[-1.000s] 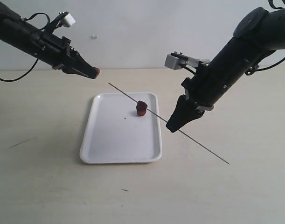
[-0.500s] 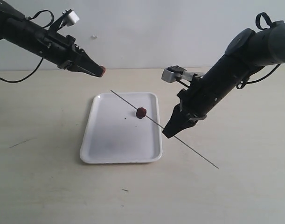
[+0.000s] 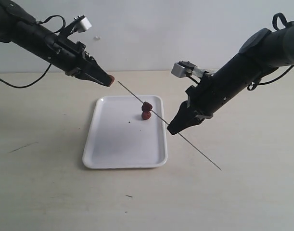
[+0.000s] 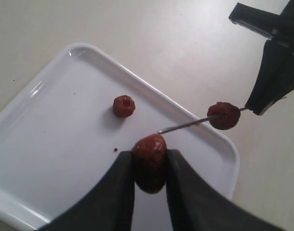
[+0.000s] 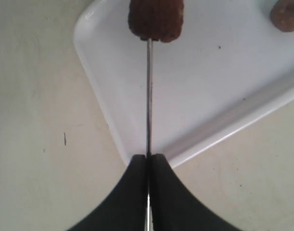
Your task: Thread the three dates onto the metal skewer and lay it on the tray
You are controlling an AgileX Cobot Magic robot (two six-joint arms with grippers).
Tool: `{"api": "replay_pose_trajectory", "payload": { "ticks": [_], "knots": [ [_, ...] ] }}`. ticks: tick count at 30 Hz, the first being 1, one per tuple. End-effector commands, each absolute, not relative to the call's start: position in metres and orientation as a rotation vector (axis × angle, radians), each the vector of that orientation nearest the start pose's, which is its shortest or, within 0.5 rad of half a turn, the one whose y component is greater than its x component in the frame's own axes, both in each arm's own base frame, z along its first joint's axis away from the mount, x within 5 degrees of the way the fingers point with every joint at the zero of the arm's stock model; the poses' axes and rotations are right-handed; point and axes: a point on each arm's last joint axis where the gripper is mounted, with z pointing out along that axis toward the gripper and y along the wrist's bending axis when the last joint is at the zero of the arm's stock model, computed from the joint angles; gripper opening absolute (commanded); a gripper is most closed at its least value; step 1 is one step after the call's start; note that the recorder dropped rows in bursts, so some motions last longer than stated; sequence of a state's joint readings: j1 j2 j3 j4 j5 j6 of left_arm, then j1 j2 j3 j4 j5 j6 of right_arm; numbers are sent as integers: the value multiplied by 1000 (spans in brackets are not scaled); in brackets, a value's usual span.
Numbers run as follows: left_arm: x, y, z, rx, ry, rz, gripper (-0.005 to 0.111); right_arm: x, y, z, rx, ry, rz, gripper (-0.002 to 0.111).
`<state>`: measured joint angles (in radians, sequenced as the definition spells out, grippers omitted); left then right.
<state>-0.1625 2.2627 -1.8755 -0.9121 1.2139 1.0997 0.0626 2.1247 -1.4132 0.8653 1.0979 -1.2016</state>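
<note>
While your left gripper [image 3: 108,79] pinches the held date [image 3: 111,78] just beside the skewer [image 3: 199,151] tip, an off-centre push may glance off || left wrist: tip near that date's edge, could squirt it free; loose date [image 4: 123,106] lies on tray [image 4: 55,144] || right wrist: right gripper [image 5: 147,161] clamps skewer; threaded date [image 5: 155,19] may slide.

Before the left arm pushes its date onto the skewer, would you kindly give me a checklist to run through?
1. Left fingers clamp the held date: ok.
2. Right fingers shut on the skewer: ok.
3. Threaded date sits on the skewer: ok.
4. Skewer tip lined up with the held date's centre: cannot tell; it looks close beside it.
5. Loose date lies on the tray, waiting: ok.
</note>
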Motion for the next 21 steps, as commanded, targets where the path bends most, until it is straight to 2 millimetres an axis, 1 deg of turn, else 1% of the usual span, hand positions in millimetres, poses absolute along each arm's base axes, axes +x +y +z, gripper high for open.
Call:
{"api": "replay_pose_trajectory", "payload": {
  "ticks": [1,3,9,13,21],
  "knots": [
    [449,-153,209,1177,2228,-1020,23,394,87,152,-1058,2463,1024,0],
    [448,-156,209,1191,2221,-1021,23,393,87,153,-1063,2463,1035,0],
    [448,-156,209,1191,2219,-1022,23,393,87,153,-1059,2466,1036,0],
    [446,-160,209,1197,2220,-1027,23,393,87,153,-1059,2462,1032,0],
    [441,-174,208,1251,2210,-1028,23,393,89,154,-1087,2422,1062,0]
  ]
}}
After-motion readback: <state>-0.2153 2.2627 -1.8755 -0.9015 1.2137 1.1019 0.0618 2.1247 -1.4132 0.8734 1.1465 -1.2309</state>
